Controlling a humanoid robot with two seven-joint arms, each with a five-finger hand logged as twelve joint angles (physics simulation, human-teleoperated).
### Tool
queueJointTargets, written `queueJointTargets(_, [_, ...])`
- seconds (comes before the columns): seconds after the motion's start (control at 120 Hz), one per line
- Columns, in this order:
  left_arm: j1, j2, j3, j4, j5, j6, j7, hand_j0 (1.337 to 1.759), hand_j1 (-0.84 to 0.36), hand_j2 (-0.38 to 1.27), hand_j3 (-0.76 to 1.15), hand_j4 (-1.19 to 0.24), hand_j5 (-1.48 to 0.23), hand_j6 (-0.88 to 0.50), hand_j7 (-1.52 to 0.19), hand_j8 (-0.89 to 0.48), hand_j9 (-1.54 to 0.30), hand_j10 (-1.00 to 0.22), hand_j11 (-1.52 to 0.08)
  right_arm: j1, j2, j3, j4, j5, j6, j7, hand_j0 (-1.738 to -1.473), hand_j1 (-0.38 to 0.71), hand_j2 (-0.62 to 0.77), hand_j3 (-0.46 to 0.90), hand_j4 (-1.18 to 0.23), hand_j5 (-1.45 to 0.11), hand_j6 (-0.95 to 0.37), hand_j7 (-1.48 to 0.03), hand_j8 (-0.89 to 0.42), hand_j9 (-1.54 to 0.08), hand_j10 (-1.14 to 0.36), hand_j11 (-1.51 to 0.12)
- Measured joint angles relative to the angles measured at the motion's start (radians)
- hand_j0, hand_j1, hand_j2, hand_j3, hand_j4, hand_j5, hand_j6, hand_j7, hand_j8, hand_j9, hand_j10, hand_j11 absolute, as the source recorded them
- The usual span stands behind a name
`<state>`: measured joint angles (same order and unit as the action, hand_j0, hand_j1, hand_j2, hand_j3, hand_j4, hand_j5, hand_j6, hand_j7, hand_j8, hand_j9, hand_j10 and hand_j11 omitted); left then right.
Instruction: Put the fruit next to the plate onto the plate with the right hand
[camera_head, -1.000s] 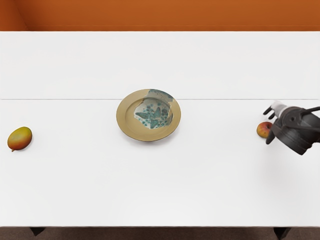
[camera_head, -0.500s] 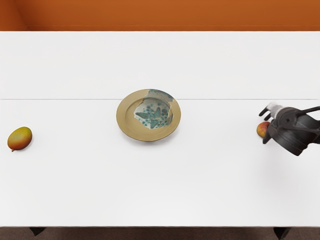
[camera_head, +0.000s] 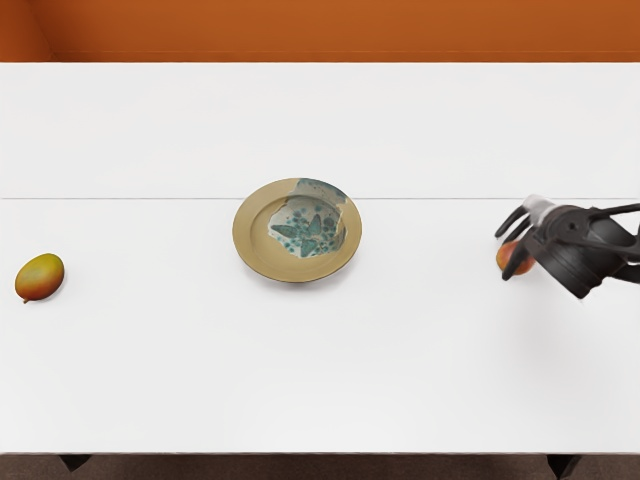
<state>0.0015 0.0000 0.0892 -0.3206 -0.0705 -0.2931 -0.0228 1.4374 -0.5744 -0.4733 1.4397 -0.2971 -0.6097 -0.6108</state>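
Head view: right hand (camera_head: 532, 238) fingers curled round reddish fruit (camera_head: 505, 258), right of plate (camera_head: 247, 235); fruit axis hidden.

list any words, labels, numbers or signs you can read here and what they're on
None: no readable text anywhere in this view.
The plate has only a teal leaf-like pattern, no lettering.
The mango, the reddish fruit in the right hand and the table show no labels or marks.
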Motion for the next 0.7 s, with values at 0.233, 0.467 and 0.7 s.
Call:
queueJointTargets(0.233, [0.000, 0.000, 0.000, 0.000, 0.000, 0.000, 0.000, 1.658, 0.35, 0.00, 0.00, 0.00, 0.00, 0.00, 0.00, 0.00, 0.00, 0.00, 0.00, -0.105, -0.025, 0.304, -0.037, 0.003, 0.030, 0.002, -1.657, 0.28, 0.57, 0.00, -0.82, -1.16, -0.56, -1.11, -0.46, -1.17, -0.67, -1.19])
queueJointTargets(0.467, [0.000, 0.000, 0.000, 0.000, 0.000, 0.000, 0.000, 1.658, 0.35, 0.00, 0.00, 0.00, 0.00, 0.00, 0.00, 0.00, 0.00, 0.00, 0.00, -0.265, 0.072, 0.692, -0.110, 0.004, 0.258, 0.001, -1.657, 0.30, 0.58, 0.00, -0.84, -1.18, -0.53, -1.13, -0.43, -1.18, -0.64, -1.19])
queueJointTargets(0.7, [0.000, 0.000, 0.000, 0.000, 0.000, 0.000, 0.000, 1.658, 0.35, 0.00, 0.00, 0.00, 0.00, 0.00, 0.00, 0.00, 0.00, 0.00, 0.00, -0.283, 0.283, 0.770, -0.227, -0.014, 0.303, 0.000, -1.658, 0.34, 0.57, 0.00, -0.85, -1.19, -0.50, -1.13, -0.38, -1.18, -0.59, -1.18])
